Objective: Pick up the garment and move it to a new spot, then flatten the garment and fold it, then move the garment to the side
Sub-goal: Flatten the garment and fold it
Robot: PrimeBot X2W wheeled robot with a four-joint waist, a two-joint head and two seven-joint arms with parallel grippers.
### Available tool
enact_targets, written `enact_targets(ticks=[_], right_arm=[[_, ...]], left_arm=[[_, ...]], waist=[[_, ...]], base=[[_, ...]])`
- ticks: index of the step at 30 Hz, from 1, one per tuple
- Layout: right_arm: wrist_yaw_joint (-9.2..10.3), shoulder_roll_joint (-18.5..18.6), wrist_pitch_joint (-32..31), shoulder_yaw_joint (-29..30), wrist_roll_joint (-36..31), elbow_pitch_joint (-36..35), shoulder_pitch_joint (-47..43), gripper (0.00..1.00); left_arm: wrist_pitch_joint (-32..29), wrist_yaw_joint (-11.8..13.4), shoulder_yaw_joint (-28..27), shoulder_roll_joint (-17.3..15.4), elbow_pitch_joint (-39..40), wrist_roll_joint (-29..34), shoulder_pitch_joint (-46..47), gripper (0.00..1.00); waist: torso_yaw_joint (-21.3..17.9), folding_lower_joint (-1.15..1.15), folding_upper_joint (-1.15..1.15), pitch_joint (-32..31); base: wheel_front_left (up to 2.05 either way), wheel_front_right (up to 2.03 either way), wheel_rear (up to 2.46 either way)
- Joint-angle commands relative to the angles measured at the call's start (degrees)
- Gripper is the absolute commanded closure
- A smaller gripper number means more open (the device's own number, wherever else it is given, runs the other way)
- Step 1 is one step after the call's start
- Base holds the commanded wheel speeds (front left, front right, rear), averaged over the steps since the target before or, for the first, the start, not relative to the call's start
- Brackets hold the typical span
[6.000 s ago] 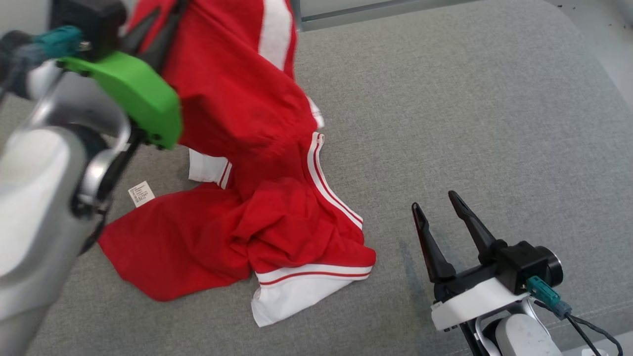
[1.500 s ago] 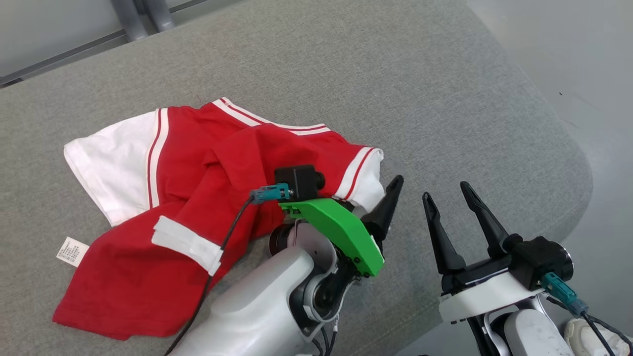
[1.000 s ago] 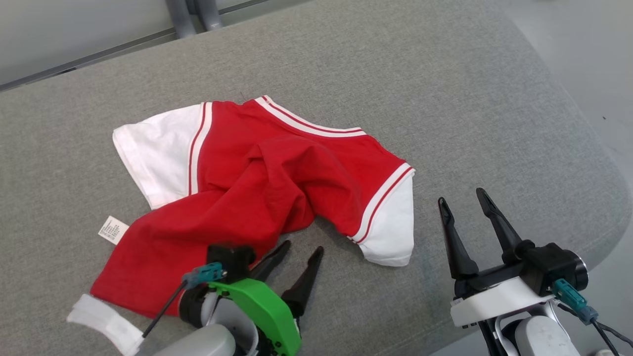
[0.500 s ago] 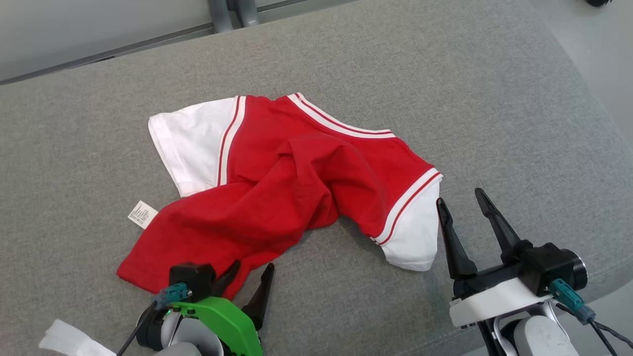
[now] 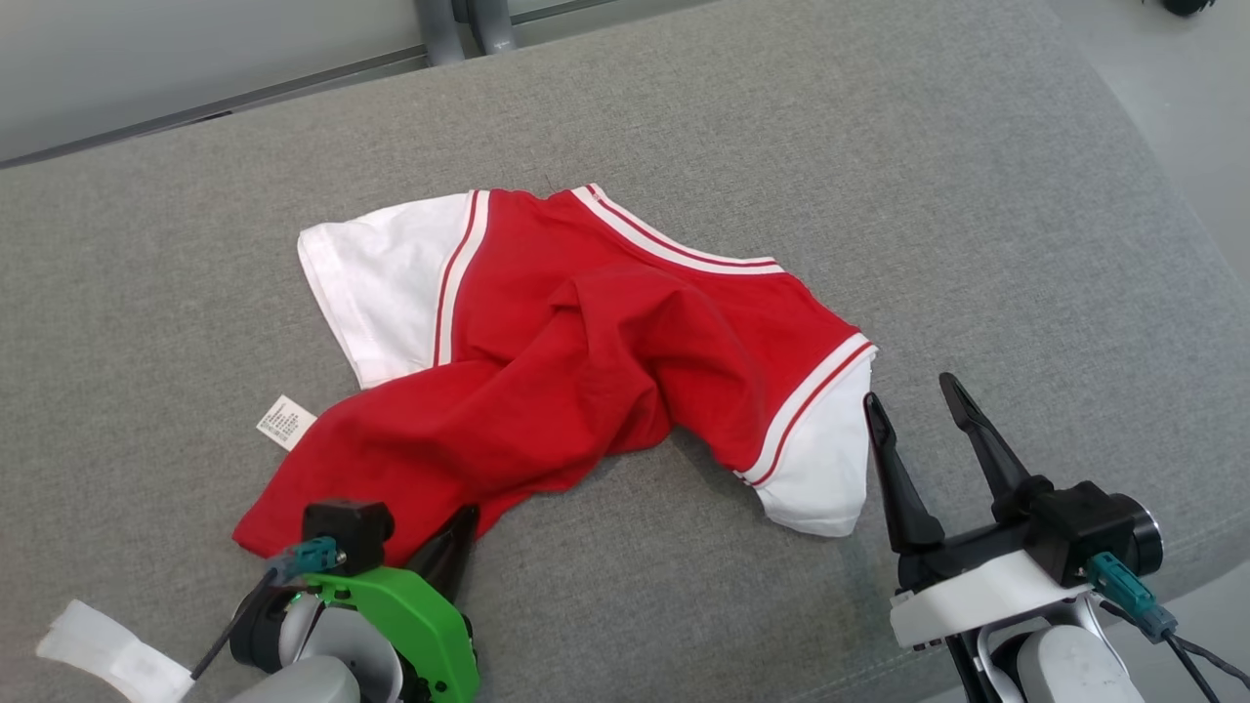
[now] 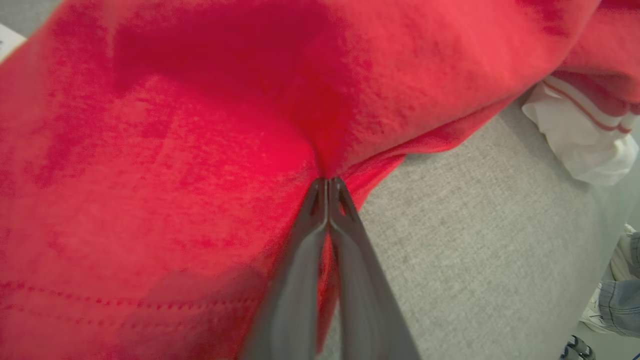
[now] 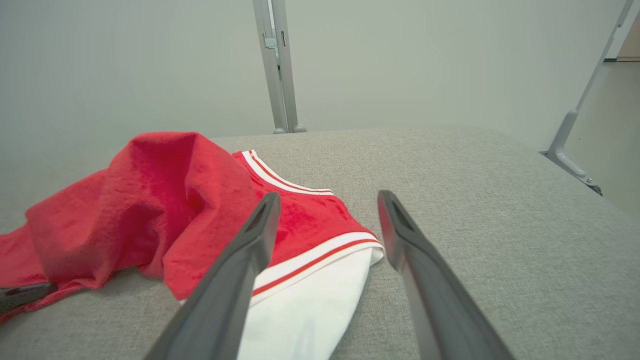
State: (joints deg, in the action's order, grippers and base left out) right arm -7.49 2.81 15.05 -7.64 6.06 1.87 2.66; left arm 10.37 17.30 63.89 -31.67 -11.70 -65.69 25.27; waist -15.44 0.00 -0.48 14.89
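Grey upholstered surface (image 5: 928, 176) | left gripper (image 6: 327, 181) pinched tight on red hem (image 6: 370, 162) of garment (image 5: 586, 371) | right gripper (image 5: 908, 391) spread, empty, just beside white sleeve (image 5: 820, 459) | garment rumpled mid-surface, one fold humped up | judged: flattening barely begun; fold and move aside remain | containers: none seen

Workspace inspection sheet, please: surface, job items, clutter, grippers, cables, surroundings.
Surface: grey cushion, the garment lying on it.
Job's things: red garment, crumpled, not yet flattened.
Clutter: nothing seen.
Grippers: left gripper shut on the garment's red edge; right gripper open, beside the white sleeve, holding nothing.
Cables: black cable at the left wrist; teal plug at the right wrist.
Surroundings: metal post, pale wall, a person's denim leg.
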Motion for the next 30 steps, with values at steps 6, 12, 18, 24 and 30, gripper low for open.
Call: enact_targets(ticks=[6,12,18,24,30], right_arm=[[-0.01,0.1,0.2,0.5,0.4,0.0,-1.5,0.00],[-0.01,0.1,0.2,0.3,1.2,0.1,-1.5,0.00],[-0.01,0.1,0.2,-0.1,2.2,0.4,-0.6,0.00],[-0.01,0.1,0.2,-0.9,3.7,0.5,0.9,0.00],[-0.01,0.1,0.2,-1.7,4.9,0.0,2.5,0.00]], left_arm=[[-5.5,1.8,-0.5,-9.5,16.1,0.4,2.4,1.00],[-13.5,3.9,-2.3,-22.1,35.3,1.8,7.4,1.00],[-21.5,2.9,-7.9,-30.0,47.6,-4.7,13.6,1.00],[-33.3,-1.4,-11.2,-33.6,39.8,-13.5,20.6,1.00],[-41.6,-5.5,-9.1,-32.1,25.1,-12.1,25.5,1.00]], waist=[[1.5,0.00,0.48,-1.1],[2.4,0.00,0.48,-1.3],[1.8,0.00,0.48,-1.2],[-0.5,0.00,0.48,0.5],[-4.2,0.00,0.48,4.0]], base=[[0.00,0.00,0.00],[0.00,0.00,0.00],[0.00,0.00,0.00],[0.00,0.00,0.00],[0.00,0.00,0.00]])
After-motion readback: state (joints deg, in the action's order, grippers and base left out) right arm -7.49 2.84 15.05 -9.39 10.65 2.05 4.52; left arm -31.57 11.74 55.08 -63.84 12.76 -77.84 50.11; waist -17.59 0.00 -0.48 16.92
